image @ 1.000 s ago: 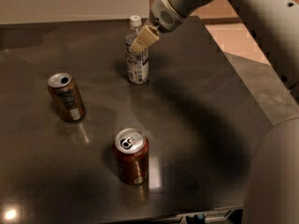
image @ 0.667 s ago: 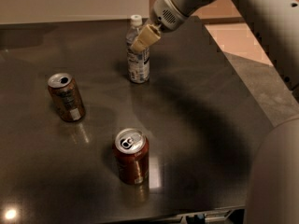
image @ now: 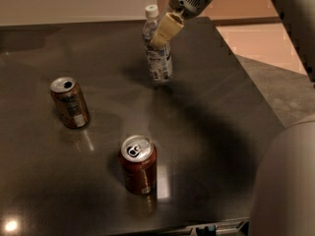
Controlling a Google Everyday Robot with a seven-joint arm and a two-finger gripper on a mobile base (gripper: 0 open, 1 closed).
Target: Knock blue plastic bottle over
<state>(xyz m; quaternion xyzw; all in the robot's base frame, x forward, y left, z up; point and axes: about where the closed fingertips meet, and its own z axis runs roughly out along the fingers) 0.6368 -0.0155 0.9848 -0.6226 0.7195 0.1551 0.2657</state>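
Observation:
The blue plastic bottle (image: pixel 160 62) is held just above the back middle of the dark table (image: pixel 211 112). It is clear, with a white cap and a white-bluish label, and it leans with its cap toward the left. My gripper (image: pixel 165 31) comes down from the upper right and grips the bottle's upper part, just below the cap, covering part of its neck.
A gold-brown soda can (image: pixel 70 102) stands upright at the left. A reddish-brown soda can (image: pixel 139 164) stands upright near the front edge. The table's right edge runs close to the bottle, with floor beyond it. My robot's grey body (image: pixel 285 181) fills the lower right corner.
My gripper has moved right and up. The bottle has moved that way with it and now leans instead of standing straight. Both cans are unmoved.

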